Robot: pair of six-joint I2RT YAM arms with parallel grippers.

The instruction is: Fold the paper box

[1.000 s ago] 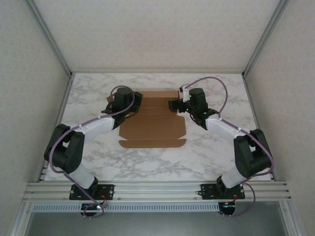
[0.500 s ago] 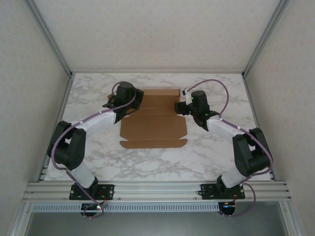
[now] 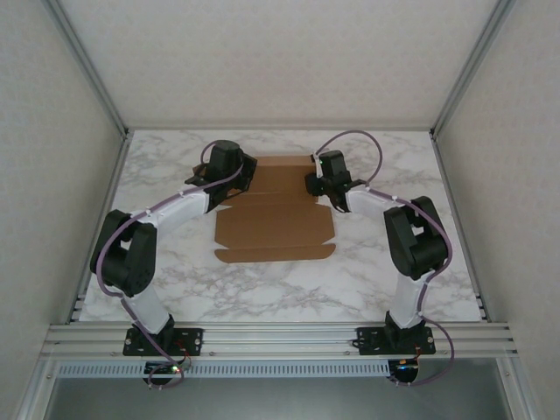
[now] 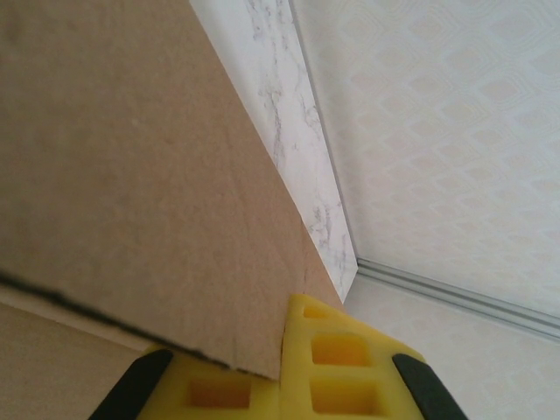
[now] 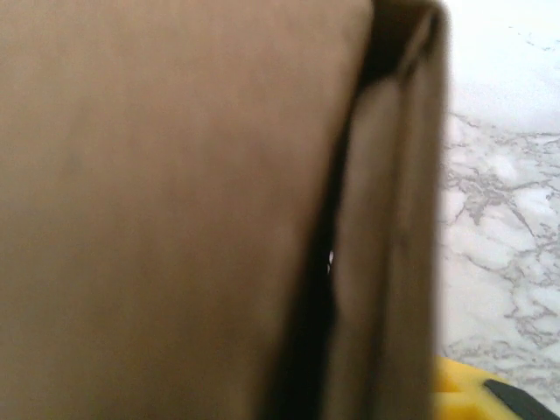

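At the far middle of the worktop, the paper box is being worked from both sides at once, and that is where the trouble could start. If one side pushes harder or sooner than the other, the light sheet may skid or twist on the smooth marble instead of bending at its creases. A raised side panel could also slip off a fingertip and spring back flat, since cardboard resists a fresh fold. Too much inward pressure might buckle a panel away from its score line or crush a tab.

The left fingers sit at the box's far left side, with the cut edge of a tilted panel crossing just over one yellow pad. They stand almost closed and seem to pinch the card. The right fingers are at the far right side, pressed close against the cardboard. Whether they clamp it I cannot tell.

The box is plain brown card with no print. From above, its near panel lies flat, ending in a narrow flap with rounded corners along the near edge. Crease lines cross the far part. Close up on the right, two layers stand side by side with a dark gap between them, so a side flap looks partly raised.
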